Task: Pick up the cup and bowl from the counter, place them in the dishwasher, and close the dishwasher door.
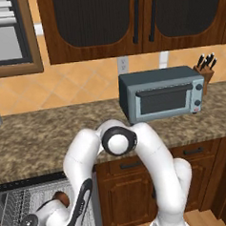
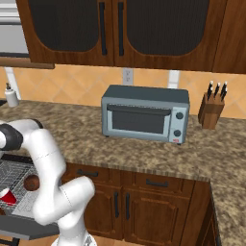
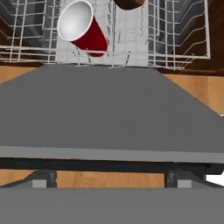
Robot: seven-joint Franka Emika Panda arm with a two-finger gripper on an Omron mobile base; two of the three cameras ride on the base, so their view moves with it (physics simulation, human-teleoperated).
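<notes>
While no writing or brand can be read anywhere, the room shows dark wooden cabinets (image 2: 115, 29) above an orange tiled wall. Below runs the counter (image 2: 144, 149) of speckled granite, bearing a grey toaster oven (image 2: 144, 113) and a knife block (image 2: 211, 108). Beneath it the dishwasher (image 1: 25, 202) stands open, its grey dishwasher door (image 3: 109, 113) lying flat. On the white wire rack (image 3: 175, 39), the cup (image 3: 83, 28) lies on its side beside the bowl (image 2: 31, 182). Whether the gripper's fingers are apart or together cannot be told.
</notes>
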